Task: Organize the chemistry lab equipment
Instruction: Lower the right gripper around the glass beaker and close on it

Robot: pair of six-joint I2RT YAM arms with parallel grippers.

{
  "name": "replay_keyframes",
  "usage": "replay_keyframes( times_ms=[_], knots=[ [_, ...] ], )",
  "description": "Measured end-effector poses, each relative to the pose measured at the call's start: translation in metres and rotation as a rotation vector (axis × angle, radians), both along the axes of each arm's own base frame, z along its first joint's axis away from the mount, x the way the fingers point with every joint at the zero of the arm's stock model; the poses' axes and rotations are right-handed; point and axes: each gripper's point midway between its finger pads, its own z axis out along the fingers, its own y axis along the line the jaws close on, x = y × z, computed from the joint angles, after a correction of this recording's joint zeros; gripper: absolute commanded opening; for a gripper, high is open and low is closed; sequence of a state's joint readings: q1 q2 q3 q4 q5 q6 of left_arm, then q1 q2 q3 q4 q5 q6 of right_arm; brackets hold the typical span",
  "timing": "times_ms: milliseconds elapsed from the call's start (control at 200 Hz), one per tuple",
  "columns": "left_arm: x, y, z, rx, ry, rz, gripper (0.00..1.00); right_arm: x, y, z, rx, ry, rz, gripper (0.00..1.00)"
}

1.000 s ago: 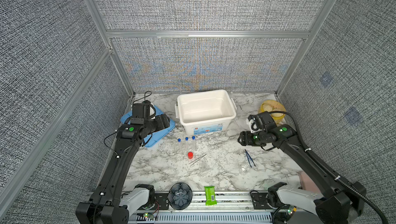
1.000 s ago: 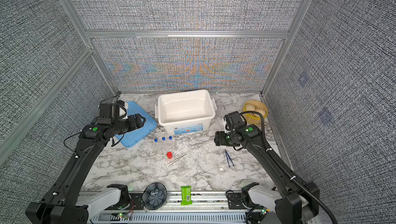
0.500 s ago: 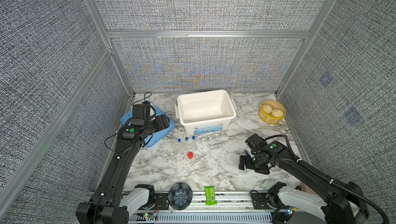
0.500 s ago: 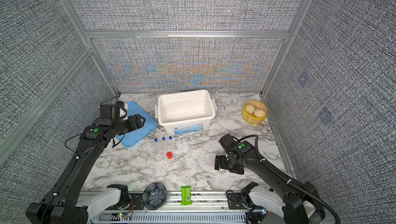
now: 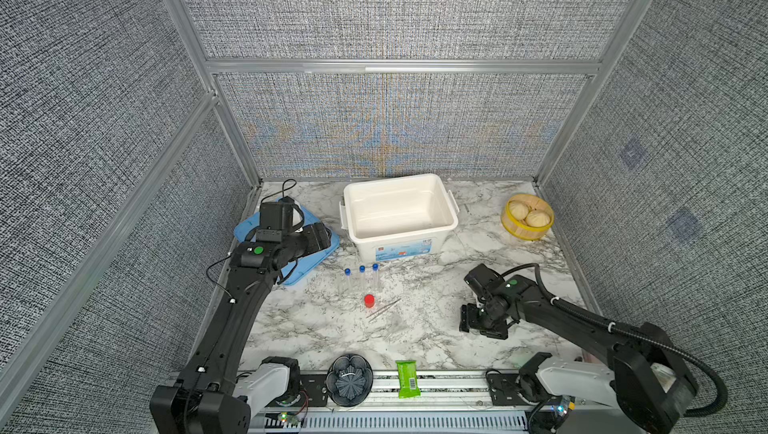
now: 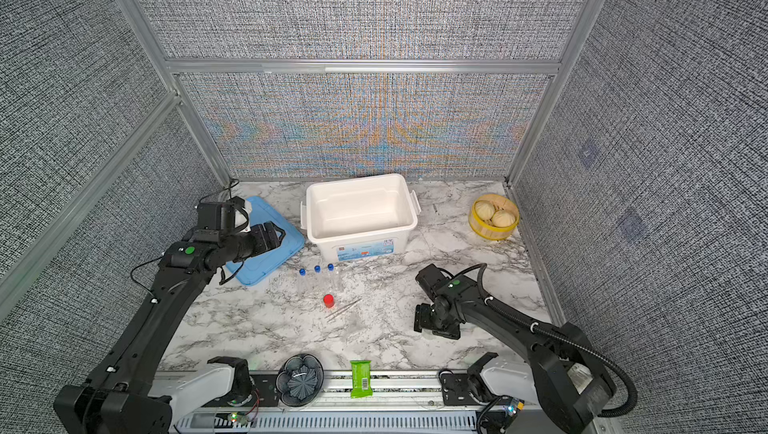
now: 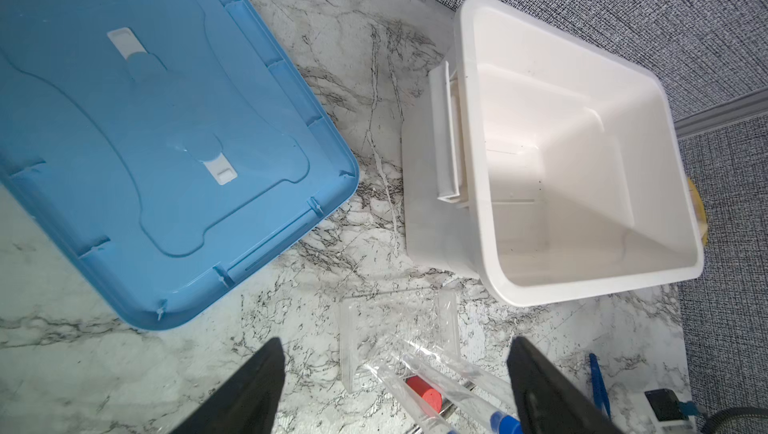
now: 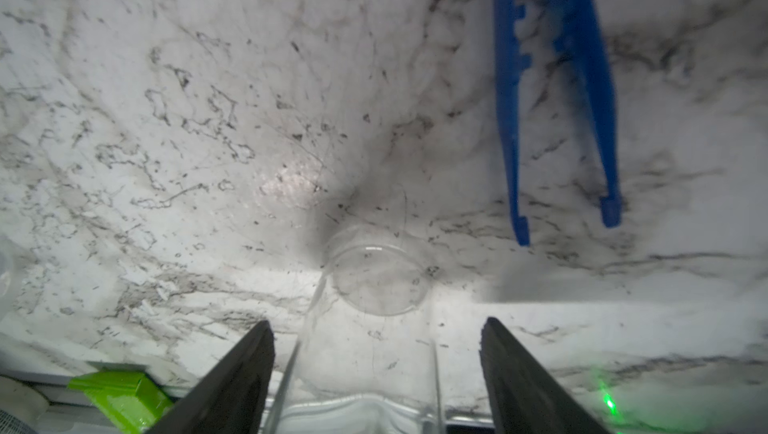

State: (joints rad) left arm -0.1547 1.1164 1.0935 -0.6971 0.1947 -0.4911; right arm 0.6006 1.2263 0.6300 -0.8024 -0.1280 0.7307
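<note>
Grey woven walls [image 5: 374, 4] in an aluminium frame [image 5: 399, 66] enclose a white, grey-veined marble table [image 5: 316, 328] under bright, even light

Lid [image 6: 272, 265] left of bin [image 6: 357, 247]; tubes [image 6: 318, 278] before bin; vial [image 6: 328, 300] beside tweezers [image 6: 343, 310], before tubes.

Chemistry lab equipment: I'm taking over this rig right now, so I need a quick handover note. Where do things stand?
Left pincer: open, empty, near the flat light-blue plastic lid.
Right pincer: open, low over the marble table, straddling the small clear glass piece; dark blue plastic tweezers lie beside it.
Three slender clear blue-capped tubes, small red-capped vial and silver metal tweezers sit before the white rectangular plastic bin.
Done: lid off; bin empty.
Left: every piece, probably into the bin.
</note>
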Motion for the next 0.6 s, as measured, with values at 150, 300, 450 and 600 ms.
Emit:
replay_keyframes(
  times_ms=[150, 300, 450, 600],
  knots=[
    [-0.0018, -0.001, -0.0005, -0.01, 0.003, 0.0, 0.85, 0.0017, 0.003, -0.0022, -0.016, -0.016, 0.013, 0.66],
    [-0.0044, -0.0017, -0.0026, -0.017, 0.007, -0.002, 0.85, 0.0037, 0.0056, -0.0013, -0.035, -0.041, 0.028, 0.63],
    [-0.0055, -0.0018, -0.0003, -0.018, 0.001, -0.003, 0.85, 0.0033, 0.0056, -0.0051, -0.066, -0.043, 0.04, 0.63],
    [-0.0075, -0.0014, 0.0035, -0.02, -0.012, -0.004, 0.86, 0.0021, 0.0056, -0.0087, -0.097, -0.047, 0.059, 0.6]
  ],
)
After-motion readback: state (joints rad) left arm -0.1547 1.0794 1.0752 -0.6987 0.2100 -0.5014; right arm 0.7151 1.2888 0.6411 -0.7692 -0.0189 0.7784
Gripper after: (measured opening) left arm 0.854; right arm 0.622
